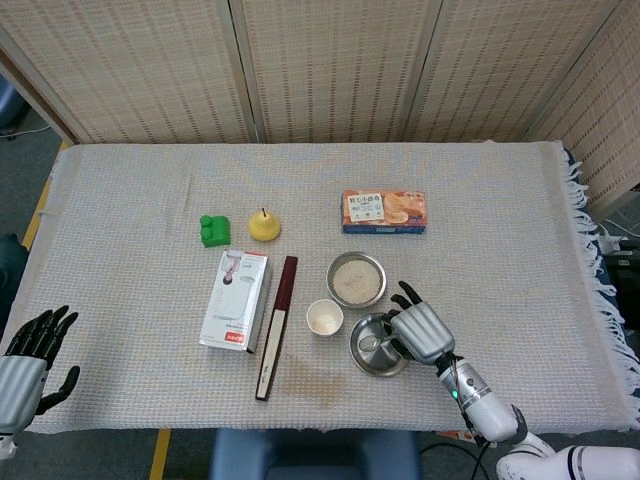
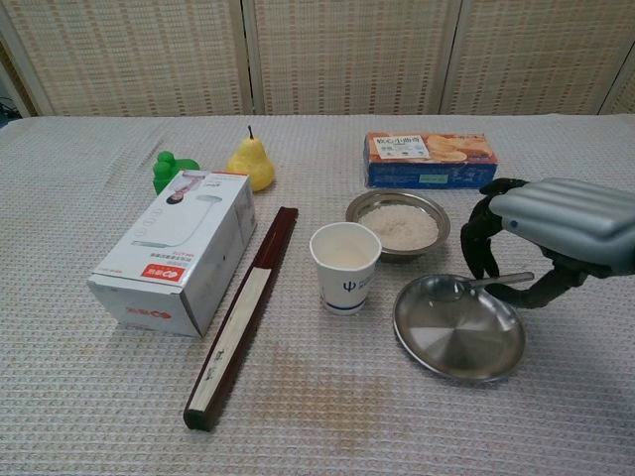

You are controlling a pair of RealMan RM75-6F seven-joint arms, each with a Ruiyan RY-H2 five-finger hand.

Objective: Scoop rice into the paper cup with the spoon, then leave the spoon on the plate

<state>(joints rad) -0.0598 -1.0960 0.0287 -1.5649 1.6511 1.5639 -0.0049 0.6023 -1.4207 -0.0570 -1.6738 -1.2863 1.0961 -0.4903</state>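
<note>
A steel plate (image 1: 378,358) (image 2: 466,342) lies at the front right. The spoon (image 1: 369,343) (image 2: 466,288) has its bowl resting on the plate, handle pointing right. My right hand (image 1: 421,329) (image 2: 561,223) hovers over the plate's right edge. The handle runs between its curled fingers (image 2: 483,243) and its thumb (image 2: 531,295); whether they touch it is unclear. Just left of the plate stands the paper cup (image 1: 324,317) (image 2: 344,266), whitish inside. Behind it sits the steel bowl of rice (image 1: 356,279) (image 2: 398,224). My left hand (image 1: 35,355) hovers open at the table's front left corner.
A white box (image 1: 235,299) (image 2: 177,248) and a dark folded fan (image 1: 276,325) (image 2: 244,310) lie left of the cup. A yellow pear (image 1: 264,226) (image 2: 251,164), a green toy (image 1: 213,231) (image 2: 171,169) and an orange cracker box (image 1: 383,211) (image 2: 429,159) sit further back.
</note>
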